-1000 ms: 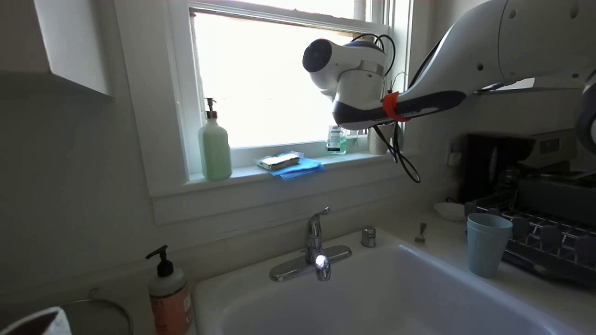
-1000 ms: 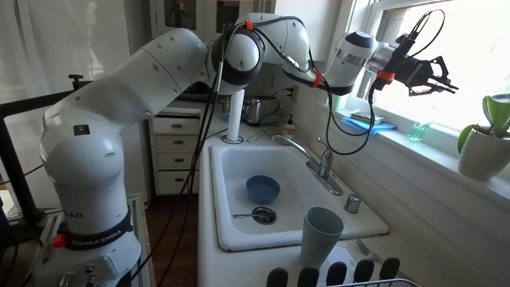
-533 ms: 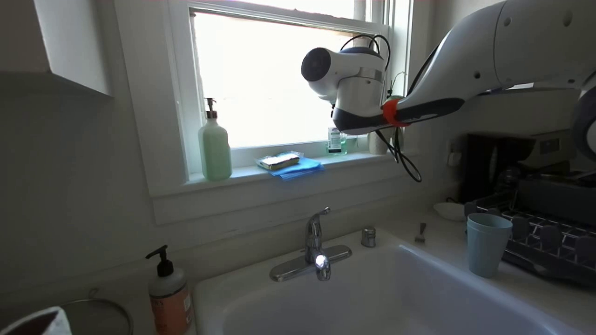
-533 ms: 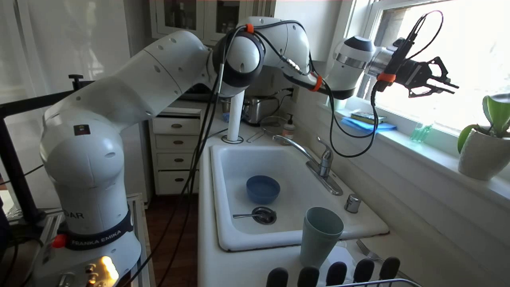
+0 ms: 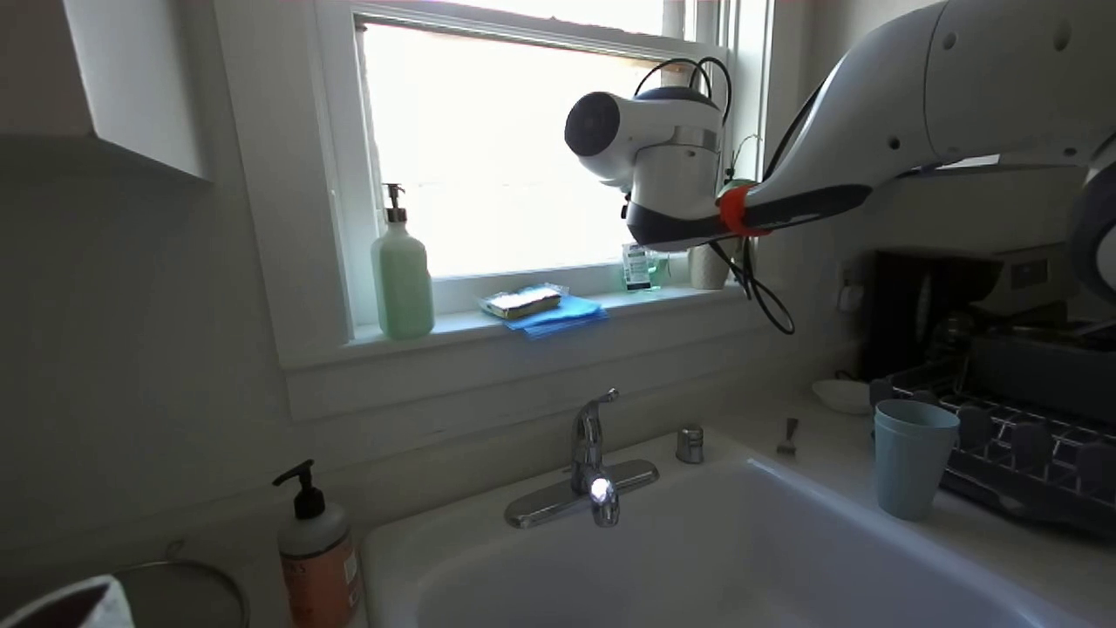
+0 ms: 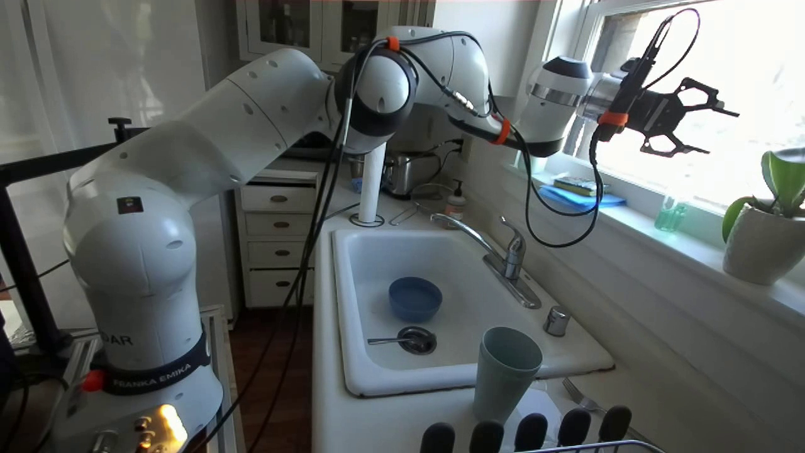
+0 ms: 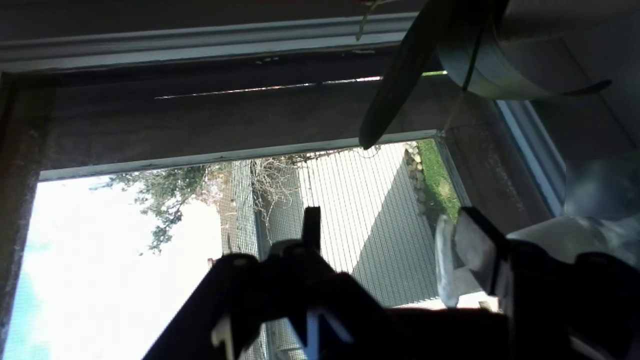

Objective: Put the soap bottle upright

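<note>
- Two fingers (image 6: 723, 111) of the gripper (image 6: 719, 132) stand spread wide before the window (image 6: 767, 75); nothing shows pinched between them, and the spacing looks meant for letting go rather than holding.
- Just below, the soap bottle (image 5: 638, 267) rests on the windowsill (image 5: 466, 324), nearly upright with a slight lean; whether a finger touches its top I cannot tell. A flat surface there helps, though a gentle nudge may be needed to settle it.
- To its right, the potted orchid (image 6: 761, 242) probably stands there for daylight, and narrows the room for sideways moves.
- To its left, a sponge (image 5: 523, 303) lies on a blue cloth (image 5: 571, 313), likely set within reach of the sink (image 6: 390, 371).
- Farther left, well apart, the green pump bottle (image 5: 403, 283) stands upright, the pose the small one needs.
</note>
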Motion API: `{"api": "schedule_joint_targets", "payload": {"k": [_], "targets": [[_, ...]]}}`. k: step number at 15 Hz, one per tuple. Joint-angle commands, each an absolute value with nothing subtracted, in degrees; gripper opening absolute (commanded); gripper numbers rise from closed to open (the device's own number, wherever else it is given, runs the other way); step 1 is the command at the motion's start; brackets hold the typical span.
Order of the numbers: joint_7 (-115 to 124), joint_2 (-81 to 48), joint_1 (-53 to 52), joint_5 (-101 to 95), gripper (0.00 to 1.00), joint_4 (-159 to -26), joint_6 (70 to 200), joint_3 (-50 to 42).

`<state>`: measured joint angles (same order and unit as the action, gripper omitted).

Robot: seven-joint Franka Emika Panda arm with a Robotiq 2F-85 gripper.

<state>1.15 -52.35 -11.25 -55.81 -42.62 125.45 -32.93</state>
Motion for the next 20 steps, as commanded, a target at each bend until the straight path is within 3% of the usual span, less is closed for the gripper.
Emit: {"api": "schedule_joint_targets", "payload": {"k": [1,20], "targets": [[0.89,-52.47,-11.87,-57.28,0.99,-42.72,124.82,-34.18],[-5.44,-50.25,-11.89,-53.61,1.00,-45.62,120.07,-30.82]]}}
